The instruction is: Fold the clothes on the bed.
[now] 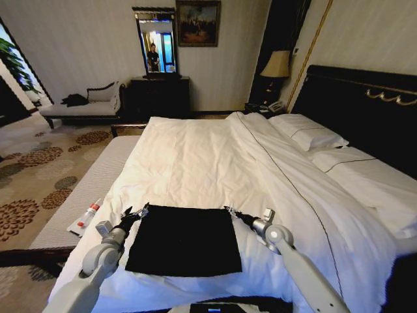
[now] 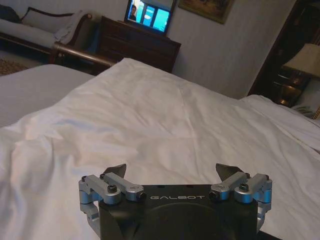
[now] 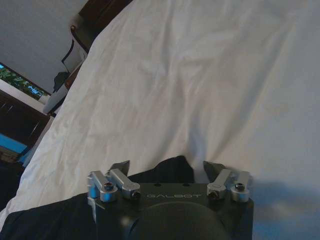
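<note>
Already the black T-shirt (image 1: 185,238) lies as a neat rectangle on the near part of the bed (image 1: 215,163) — apparently folded at least once. The left gripper (image 1: 138,212) and right gripper (image 1: 230,211) sit at its far corners, jaws spread and holding nothing — further folds may remain.

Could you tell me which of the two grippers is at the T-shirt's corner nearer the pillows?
The right gripper, open at the far right corner of the folded black T-shirt. The left gripper, also open, sits at the opposite far corner, toward the bed's outer edge.

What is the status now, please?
Left gripper open at black T-shirt far-left corner. Right gripper open at far-right corner. Shirt folded flat on bed.
</note>
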